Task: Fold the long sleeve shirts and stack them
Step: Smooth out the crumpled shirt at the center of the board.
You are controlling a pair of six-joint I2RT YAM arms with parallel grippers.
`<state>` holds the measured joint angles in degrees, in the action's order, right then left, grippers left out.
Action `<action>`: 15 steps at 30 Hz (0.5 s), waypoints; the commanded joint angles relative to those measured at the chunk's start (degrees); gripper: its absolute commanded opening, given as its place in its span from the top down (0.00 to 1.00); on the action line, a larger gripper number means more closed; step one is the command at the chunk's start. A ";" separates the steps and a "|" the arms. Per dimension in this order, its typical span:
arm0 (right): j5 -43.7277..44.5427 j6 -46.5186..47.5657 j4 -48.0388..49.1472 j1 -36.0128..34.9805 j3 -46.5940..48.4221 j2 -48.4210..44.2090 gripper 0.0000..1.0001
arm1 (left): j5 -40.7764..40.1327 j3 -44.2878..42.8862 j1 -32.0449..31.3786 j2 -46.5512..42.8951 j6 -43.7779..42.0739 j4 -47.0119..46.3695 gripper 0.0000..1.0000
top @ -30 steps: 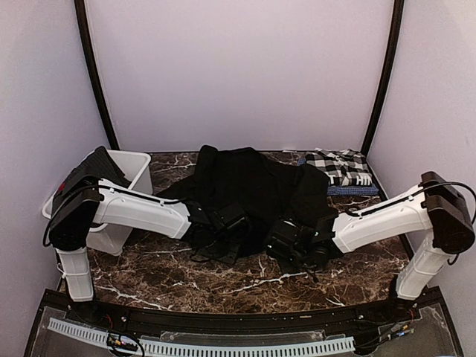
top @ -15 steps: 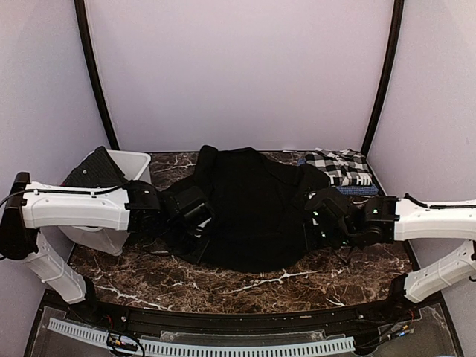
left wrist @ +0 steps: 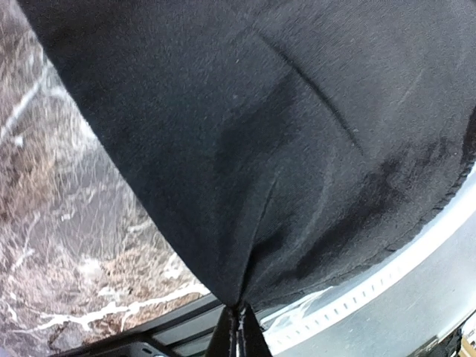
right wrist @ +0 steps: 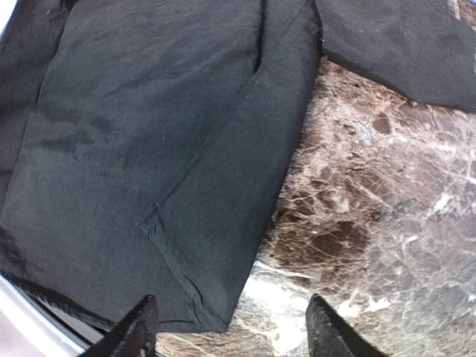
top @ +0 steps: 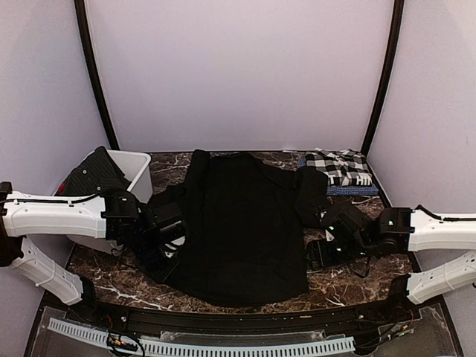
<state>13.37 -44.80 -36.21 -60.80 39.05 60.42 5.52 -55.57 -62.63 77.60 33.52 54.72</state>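
Note:
A plain black long sleeve shirt [top: 238,223] lies spread flat down the middle of the marble table, its hem at the near edge. My left gripper [top: 168,244] sits at the hem's left corner. In the left wrist view its jaws [left wrist: 239,329] are shut on a pinch of the black cloth [left wrist: 282,149]. My right gripper [top: 321,256] is at the hem's right corner. Its jaws [right wrist: 234,335] stand open, with the shirt's corner [right wrist: 201,297] lying loose on the table by the left finger. A folded black-and-white checked shirt [top: 339,166] rests at the back right.
A white plastic bin [top: 138,165] stands at the left with dark cloth [top: 93,175] heaped in it. One black sleeve [top: 312,195] lies toward the checked shirt. A black rail and a white perforated strip [top: 223,346] run along the near edge.
Both arms drew apart and back toward the near edge, pulling the black shirt out flat. The right gripper opened and let go of the hem corner; the left stays shut on it.

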 commanded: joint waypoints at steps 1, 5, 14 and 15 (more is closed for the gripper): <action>-2.28 0.44 5.00 0.18 1.12 2.90 0.29 | 1.74 1.27 -0.21 -0.36 -1.11 3.38 0.99; -2.09 1.12 7.94 0.18 2.63 6.67 0.26 | -1.21 -0.80 -0.25 -0.13 0.23 4.52 0.68; -4.00 5.47 12.08 -0.05 8.09 16.03 0.31 | -9.93 -10.79 4.13 -0.34 2.08 3.79 0.53; -4.65 5.68 12.79 -0.29 8.22 16.94 0.33 | -10.07 -11.27 5.97 -0.30 1.86 1.61 0.53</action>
<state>10.87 -41.41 -27.44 -60.80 44.91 74.67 -0.62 -64.18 -60.69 77.71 35.03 58.37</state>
